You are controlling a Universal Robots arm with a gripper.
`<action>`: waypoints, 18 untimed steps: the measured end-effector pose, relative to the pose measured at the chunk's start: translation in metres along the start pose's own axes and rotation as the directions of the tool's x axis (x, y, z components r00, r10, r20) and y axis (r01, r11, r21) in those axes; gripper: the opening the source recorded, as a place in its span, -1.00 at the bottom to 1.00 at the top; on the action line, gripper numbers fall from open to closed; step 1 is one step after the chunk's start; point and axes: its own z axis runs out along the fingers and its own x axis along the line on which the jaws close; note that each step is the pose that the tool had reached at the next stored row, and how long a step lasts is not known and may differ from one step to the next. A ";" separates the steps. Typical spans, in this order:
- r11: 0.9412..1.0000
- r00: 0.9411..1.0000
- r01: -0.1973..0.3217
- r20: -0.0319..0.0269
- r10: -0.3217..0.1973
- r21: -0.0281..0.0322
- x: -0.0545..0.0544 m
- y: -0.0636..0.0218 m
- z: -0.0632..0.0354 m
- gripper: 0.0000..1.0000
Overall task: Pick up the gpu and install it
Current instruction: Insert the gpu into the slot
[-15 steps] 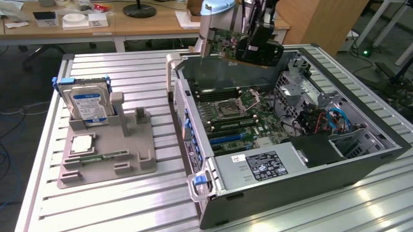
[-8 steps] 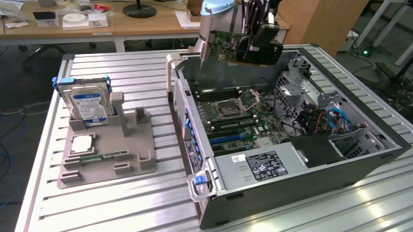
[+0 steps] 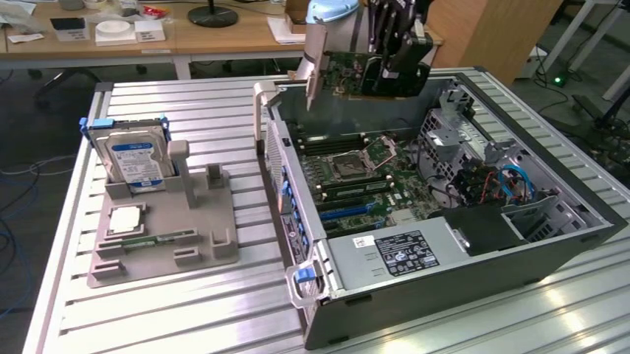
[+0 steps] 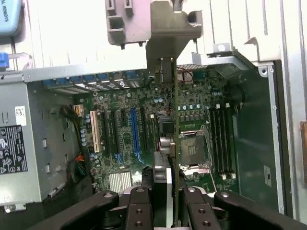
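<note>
The gpu (image 3: 347, 74), a green circuit card with a silvery bracket strip at one end, hangs in the air above the far end of the open computer case (image 3: 551, 184). My gripper (image 3: 394, 74) is shut on the card's edge. In the wrist view the gpu (image 4: 173, 124) runs edge-on away from my gripper (image 4: 167, 191), its bracket (image 4: 168, 33) at the far end, over the motherboard (image 4: 144, 129). The blue expansion slot (image 4: 135, 132) and the white slot (image 4: 95, 132) lie on the board below, off to one side of the card.
A grey parts holder (image 3: 158, 221) on the slatted table (image 3: 197, 310) carries a silver hard drive (image 3: 136, 161), a CPU chip (image 3: 126, 220) and a memory strip (image 3: 158, 240). Inside the case lie the power supply (image 3: 399, 254), CPU socket (image 3: 347, 164) and cables (image 3: 497, 184). Desks stand behind.
</note>
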 end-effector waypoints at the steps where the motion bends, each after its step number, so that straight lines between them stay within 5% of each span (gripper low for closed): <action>1: 1.000 1.000 0.018 -0.001 -0.018 0.000 0.000 0.0000 0.0001 -0.44; 6: 0.994 0.994 0.109 -0.004 -0.109 -0.001 0.000 0.0000 0.0005 -0.44; 12: 0.976 0.976 0.216 -0.008 -0.216 0.000 0.000 0.0000 0.0015 -0.44; 18: 0.974 0.974 0.225 -0.013 -0.225 0.035 0.000 -0.0002 0.0050 -0.44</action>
